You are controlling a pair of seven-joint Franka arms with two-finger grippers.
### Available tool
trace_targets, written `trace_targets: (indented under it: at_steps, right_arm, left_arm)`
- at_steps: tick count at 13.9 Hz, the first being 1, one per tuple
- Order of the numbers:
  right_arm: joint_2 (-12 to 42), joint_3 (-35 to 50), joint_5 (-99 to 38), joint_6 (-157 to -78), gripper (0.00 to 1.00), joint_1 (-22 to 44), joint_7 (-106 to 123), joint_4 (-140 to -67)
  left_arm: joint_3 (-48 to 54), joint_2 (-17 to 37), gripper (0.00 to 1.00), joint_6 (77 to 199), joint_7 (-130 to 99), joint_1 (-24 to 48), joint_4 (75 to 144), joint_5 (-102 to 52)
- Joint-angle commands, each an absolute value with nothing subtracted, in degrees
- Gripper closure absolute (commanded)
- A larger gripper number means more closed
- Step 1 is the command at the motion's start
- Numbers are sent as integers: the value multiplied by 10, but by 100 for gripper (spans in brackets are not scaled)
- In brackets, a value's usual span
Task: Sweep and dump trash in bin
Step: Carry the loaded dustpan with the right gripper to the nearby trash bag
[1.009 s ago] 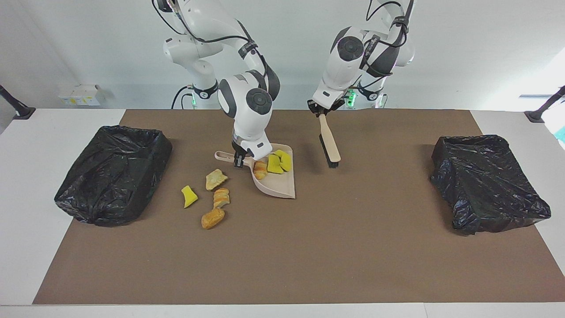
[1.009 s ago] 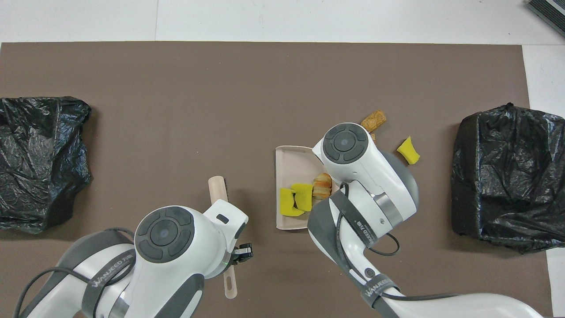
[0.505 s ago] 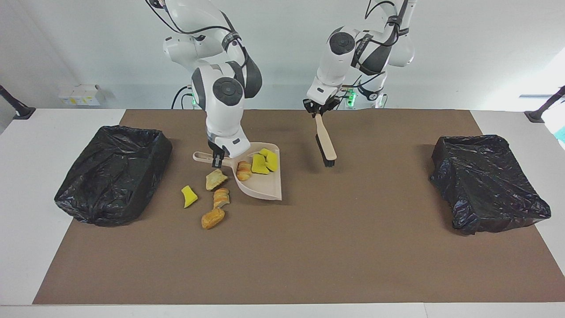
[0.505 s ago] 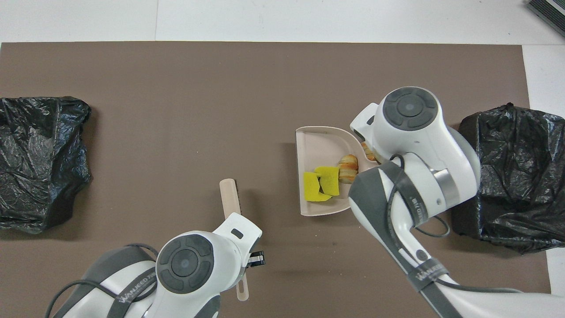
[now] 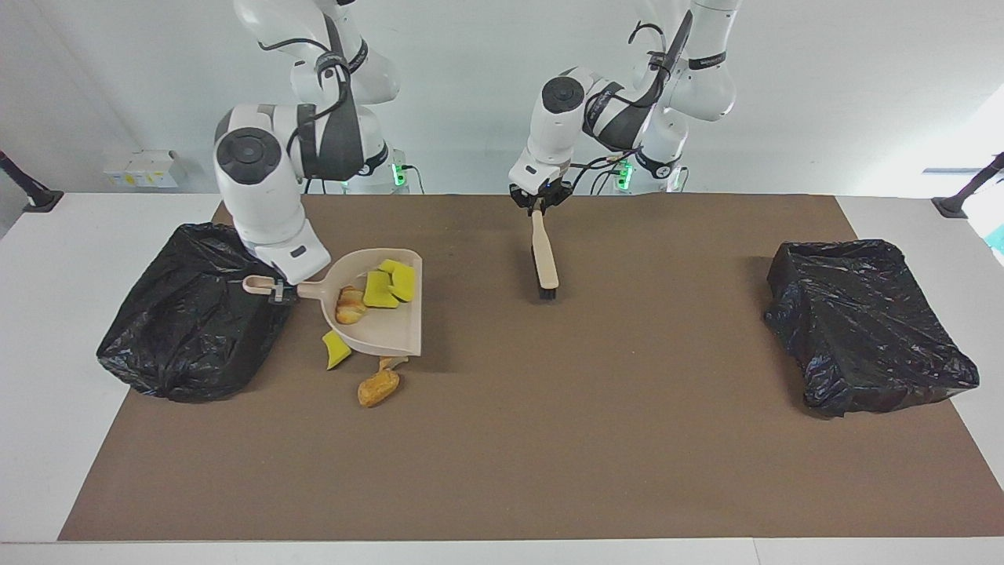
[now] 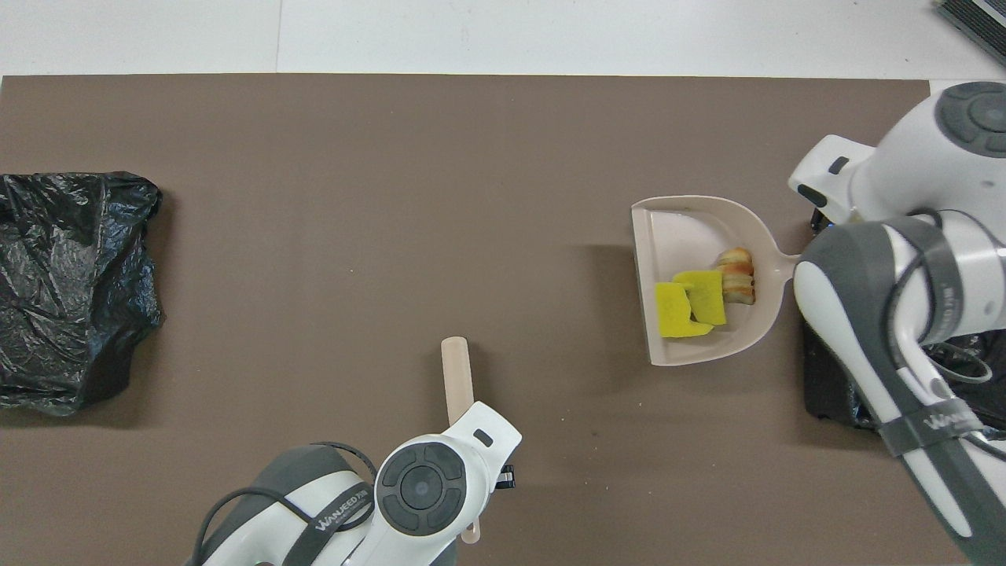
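Facing view: the right end effector (image 5: 279,292) is clamped on the handle of the dustpan (image 5: 392,339), held up beside the black bin (image 5: 196,314) at the right arm's edge of the desk (image 5: 549,439). Three trash pieces (image 5: 369,292) sit in the pan; four more (image 5: 378,387) lie on the desk below. The left end effector (image 5: 538,205) is closed on the brush (image 5: 544,263) handle.

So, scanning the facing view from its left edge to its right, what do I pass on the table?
Black bin → dustpan carrying trash, held up by the right hand → brush hanging from the left hand → second black bin.
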State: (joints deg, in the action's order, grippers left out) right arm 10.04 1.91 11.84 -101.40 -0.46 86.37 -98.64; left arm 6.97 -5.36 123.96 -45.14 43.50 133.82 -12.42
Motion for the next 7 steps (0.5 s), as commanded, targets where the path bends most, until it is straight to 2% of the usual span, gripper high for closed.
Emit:
trace_targets:
  at_steps: [1, 7]
  right_arm:
    - [91, 22, 103, -1000, 100, -50, 944, -967]
    - [83, 14, 115, -1012, 100, -189, 1126, -962]
  left_arm:
    - [63, -51, 100, 1268, -463, 445, 1346, -113]
    - [63, -44, 100, 1286, -472, 446, 1360, -113]
